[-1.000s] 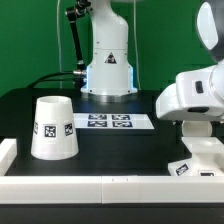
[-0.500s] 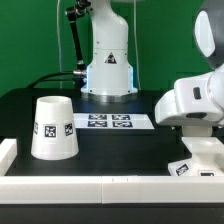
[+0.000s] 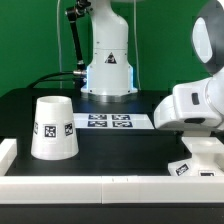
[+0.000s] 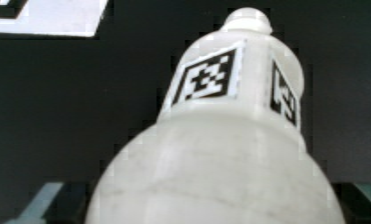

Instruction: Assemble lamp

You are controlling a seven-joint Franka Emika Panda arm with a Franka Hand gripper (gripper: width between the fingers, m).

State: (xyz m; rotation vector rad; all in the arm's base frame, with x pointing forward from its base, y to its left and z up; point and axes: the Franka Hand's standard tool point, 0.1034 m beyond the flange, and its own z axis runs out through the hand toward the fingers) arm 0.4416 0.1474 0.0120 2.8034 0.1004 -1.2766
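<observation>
1. You see the bulb (image 4: 217,120) very near in the wrist view. It is white, with its wide body toward the camera and its narrow end pointing away, and it has two square tags on its side.
2. The gripper (image 4: 205,203) pinches the bulb: one finger (image 4: 49,205) shows at each side of the wide body, and both seem to touch it.
3. In the exterior view, a tagged white piece (image 3: 197,158) sits under the arm's hand at the exterior view's right. From there you cannot tell which part of the lamp it is.
4. The shade (image 3: 54,127) stands alone on the black table (image 3: 120,150) at the exterior view's left, narrow end up, well apart from the arm.
5. The marker board (image 3: 108,121) lies flat between the shade and the arm, farther back.
6. The robot base (image 3: 108,65) stands just behind that board.
7. A white rail (image 3: 100,182) runs along the near edge of the table.
</observation>
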